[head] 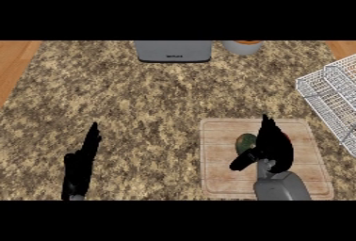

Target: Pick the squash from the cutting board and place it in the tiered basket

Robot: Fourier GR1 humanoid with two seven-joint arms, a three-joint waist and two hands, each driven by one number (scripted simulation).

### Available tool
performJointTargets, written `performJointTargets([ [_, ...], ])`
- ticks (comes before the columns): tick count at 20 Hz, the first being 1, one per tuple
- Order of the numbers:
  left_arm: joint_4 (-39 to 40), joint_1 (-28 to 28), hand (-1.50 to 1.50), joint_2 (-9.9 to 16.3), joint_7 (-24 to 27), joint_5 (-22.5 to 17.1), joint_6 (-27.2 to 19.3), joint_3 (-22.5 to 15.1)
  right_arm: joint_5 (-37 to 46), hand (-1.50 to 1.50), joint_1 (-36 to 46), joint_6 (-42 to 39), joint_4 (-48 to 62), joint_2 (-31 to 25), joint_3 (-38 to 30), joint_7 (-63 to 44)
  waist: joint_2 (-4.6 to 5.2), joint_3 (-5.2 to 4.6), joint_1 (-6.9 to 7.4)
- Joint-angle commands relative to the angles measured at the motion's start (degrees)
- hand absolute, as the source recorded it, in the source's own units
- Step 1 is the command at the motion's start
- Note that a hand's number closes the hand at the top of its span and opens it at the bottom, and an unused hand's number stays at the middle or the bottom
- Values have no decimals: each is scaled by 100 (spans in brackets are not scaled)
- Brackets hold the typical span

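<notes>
Two hands are seen: the right hand (273,143), fingers apart, is set beside the squash (245,142) for grasping; the basket (332,96) waits at two o'clock; the left hand (81,164) rests open.

right hand (274,143) over cutting board (222,181), thumb and fingers either side of squash (245,142); left hand (82,162) open, resting at lower left; tiered basket (332,101) at right edge

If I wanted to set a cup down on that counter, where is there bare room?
The widest bare patch is mid-counter, between the grey appliance at the back, the left hand and the cutting board. It is crowded at the right: the right hand covers the squash, and the wire basket stands close by.
</notes>
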State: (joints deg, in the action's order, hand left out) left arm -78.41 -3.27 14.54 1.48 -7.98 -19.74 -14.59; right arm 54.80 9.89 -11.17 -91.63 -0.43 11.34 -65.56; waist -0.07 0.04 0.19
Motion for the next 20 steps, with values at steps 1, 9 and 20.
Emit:
performJointTargets([
  [1, -39, 211, 0, -219, -451, 245, -308, -107, -177, -150, 123, -383, -125, 41, 20, -1035, 2, -4, -23],
  [9, -227, -52, 0, 56, -373, 165, 129, 122, -55, 150, -261, 327, 294, 40, 328, -708, 2, -3, 2],
  [20, -526, -537, 0, -107, -192, 245, 324, 174, 771, 150, 236, 492, 1267, 34, 202, 477, 6, -4, 33],
])
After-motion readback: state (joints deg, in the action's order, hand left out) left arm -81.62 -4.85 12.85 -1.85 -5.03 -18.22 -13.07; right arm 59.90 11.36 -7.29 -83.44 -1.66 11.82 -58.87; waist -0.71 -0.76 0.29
